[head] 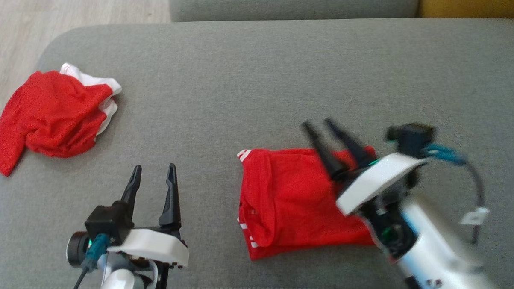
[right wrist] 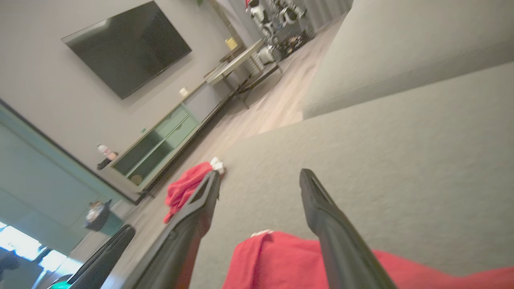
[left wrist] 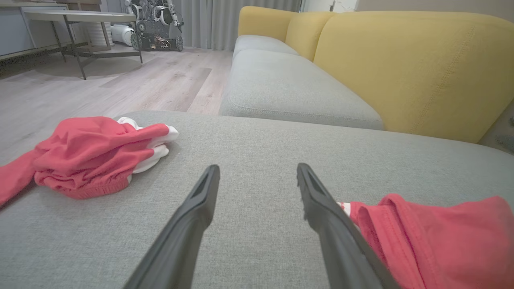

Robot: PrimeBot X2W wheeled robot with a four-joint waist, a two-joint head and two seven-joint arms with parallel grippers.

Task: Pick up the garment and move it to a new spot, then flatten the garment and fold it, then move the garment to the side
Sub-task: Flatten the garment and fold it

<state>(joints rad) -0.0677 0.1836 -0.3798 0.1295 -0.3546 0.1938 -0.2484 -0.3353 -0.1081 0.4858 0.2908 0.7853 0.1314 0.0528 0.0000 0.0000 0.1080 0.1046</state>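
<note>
Red garment [head: 293, 199] is laid folded near right on the grey cushion [head: 259, 76]; above it the right gripper [head: 317, 123] is spread, apparently empty despite blur; the left gripper [head: 154, 167] is parked open, empty, clear.

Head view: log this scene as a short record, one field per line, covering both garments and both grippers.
surface: grey cushion
folded garment: red with white trim, a rough rectangle lying flat, right of centre
crumpled garment: red and white, bunched at the cushion's far left edge
left gripper: open, empty, over bare cushion between the two garments
right gripper: open, holding nothing, fingers over the folded garment's upper right part
</note>
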